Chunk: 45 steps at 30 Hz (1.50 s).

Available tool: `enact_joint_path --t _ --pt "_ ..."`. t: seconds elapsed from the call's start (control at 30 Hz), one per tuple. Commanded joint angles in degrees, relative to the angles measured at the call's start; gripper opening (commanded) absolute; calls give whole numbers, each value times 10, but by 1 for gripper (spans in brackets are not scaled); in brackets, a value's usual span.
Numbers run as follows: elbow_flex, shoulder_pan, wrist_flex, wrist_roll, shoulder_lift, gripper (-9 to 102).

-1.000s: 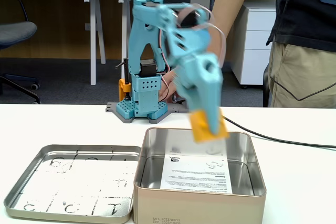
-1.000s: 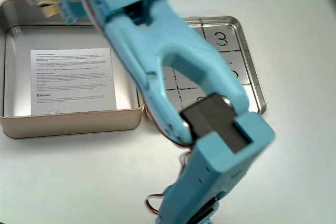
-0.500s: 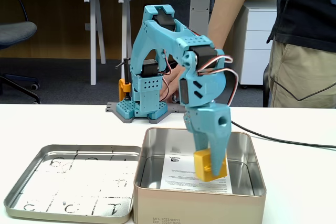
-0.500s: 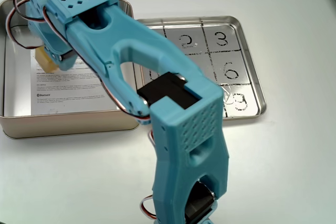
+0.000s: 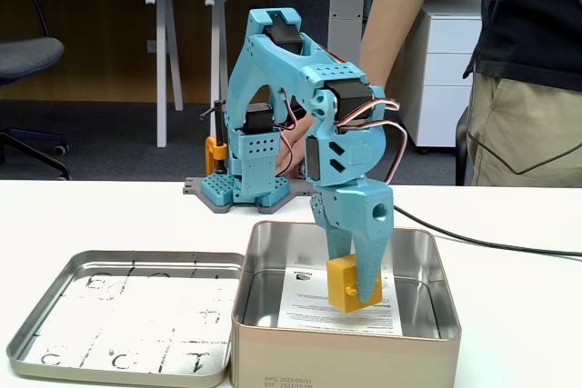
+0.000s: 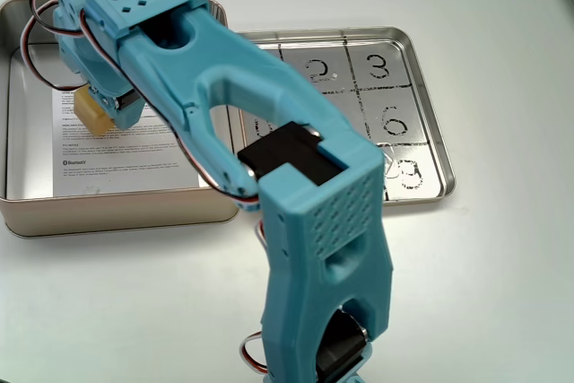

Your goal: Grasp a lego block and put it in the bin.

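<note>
Step in hand: the placing step is judged to be nearly done; the lego block (image 5: 344,283) has been carried inside the walls of the bin (image 5: 427,352) but is not yet let go.
Gripper: the gripper (image 5: 356,290) is seen clenched on the lego block, pointed downward into the bin from above.
Lego block: it is held just above the bin floor, over the printed paper sheet (image 5: 300,311) that lies there; whether it already touches the paper cannot be told. From above it is glimpsed as a yellow corner (image 6: 92,110) under the blue arm (image 6: 224,78), near the sheet's upper left.
Bin: it is set on the white tabletop (image 6: 484,293), touching or just beside the shallow tray (image 6: 430,105) marked with numbered squares; the tray is seen left of the bin from the front and right of it from above.
Surroundings: a person (image 5: 527,70) is seen standing behind the tabletop, well apart from the bin.
Next move: the jaws are to be parted so that the block is dropped onto the paper, and the arm is then to be lifted straight up, clear of the tall walls.
</note>
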Motion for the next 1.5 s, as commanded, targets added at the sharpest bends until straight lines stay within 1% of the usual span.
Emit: enact_joint_path --t 0.0,0.23,0.33,0.43,0.47,0.53,0.63,0.77,0.9,0.97,1.03,1.13,1.27,1.47 --pt "7 7 9 31 69 8" --pt "-19 29 4 122 96 27" --pt "-30 37 4 134 104 32" --pt "-37 47 4 140 113 33" --pt "-38 52 4 140 118 32" --pt "-40 67 4 139 127 27" --pt "-40 101 11 134 150 14" --pt "-39 175 17 125 190 1" --pt "-40 251 -32 125 217 0" --pt "-40 270 -60 120 218 0" --pt "-40 272 -86 111 210 0" --pt "-42 258 -136 101 200 0" --pt "-71 236 -183 86 186 0" --pt "-105 230 -190 73 182 0"
